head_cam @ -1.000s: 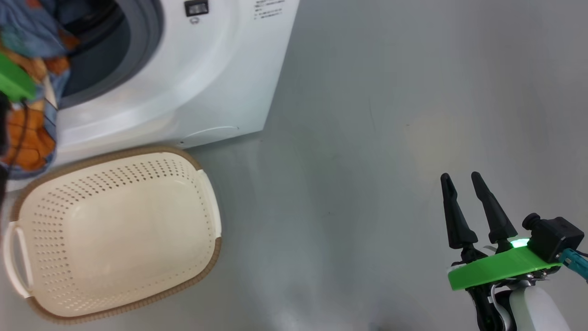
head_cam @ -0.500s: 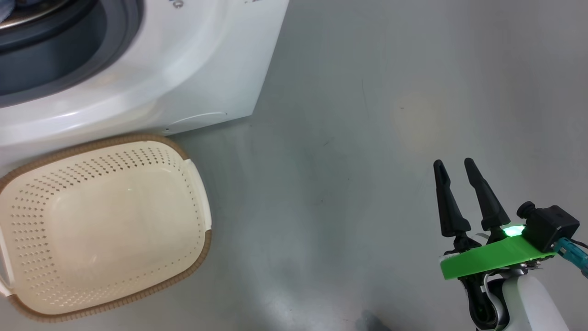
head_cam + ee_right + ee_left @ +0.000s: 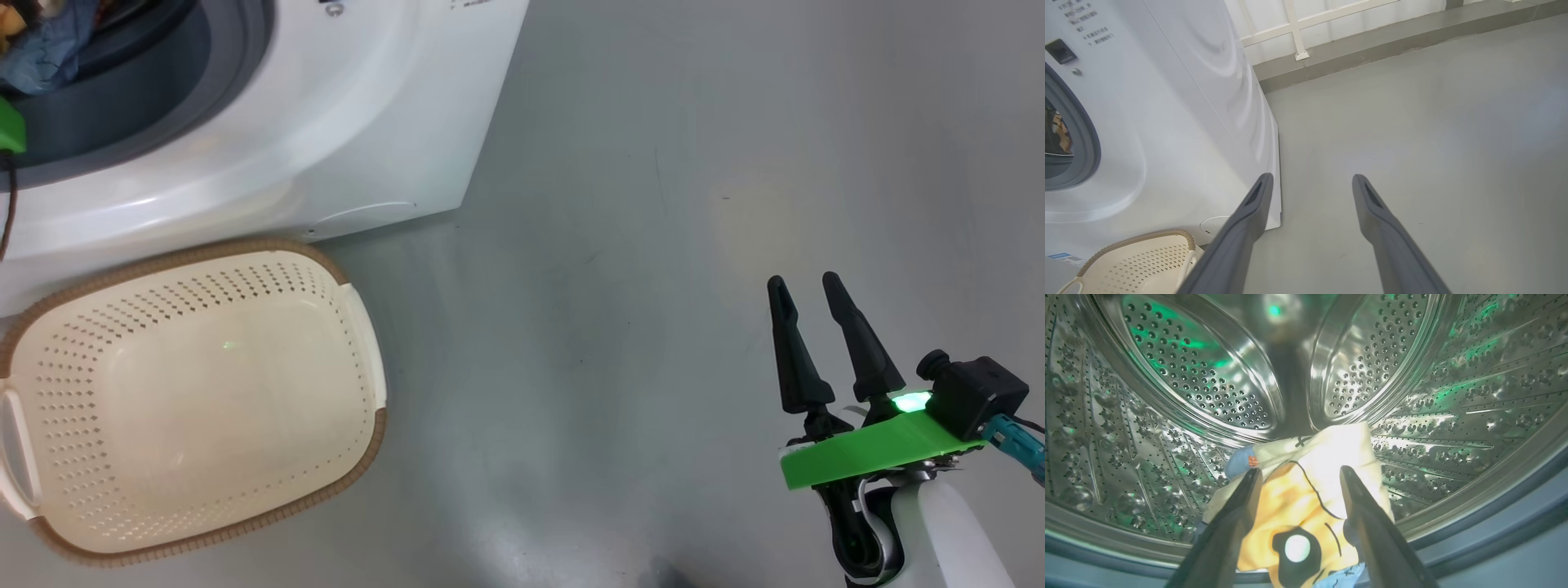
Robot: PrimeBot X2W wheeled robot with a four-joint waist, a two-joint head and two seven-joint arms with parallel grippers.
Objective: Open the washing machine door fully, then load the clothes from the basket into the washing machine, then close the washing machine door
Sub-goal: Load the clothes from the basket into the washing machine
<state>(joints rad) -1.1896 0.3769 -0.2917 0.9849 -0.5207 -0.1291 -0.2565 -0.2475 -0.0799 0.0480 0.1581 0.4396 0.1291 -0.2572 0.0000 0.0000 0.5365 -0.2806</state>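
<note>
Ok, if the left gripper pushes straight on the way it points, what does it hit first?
Probably the clothes, lying low in the drum just past the open left gripper; depth is unclear.

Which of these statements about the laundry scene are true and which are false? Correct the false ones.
1. The basket is empty. True.
2. The clothes are piled beside the basket. False: they lie inside the washing machine.
3. The right fingers hold a garment. False: they are apart and empty.
4. The left fingers reach into the drum. True.
</note>
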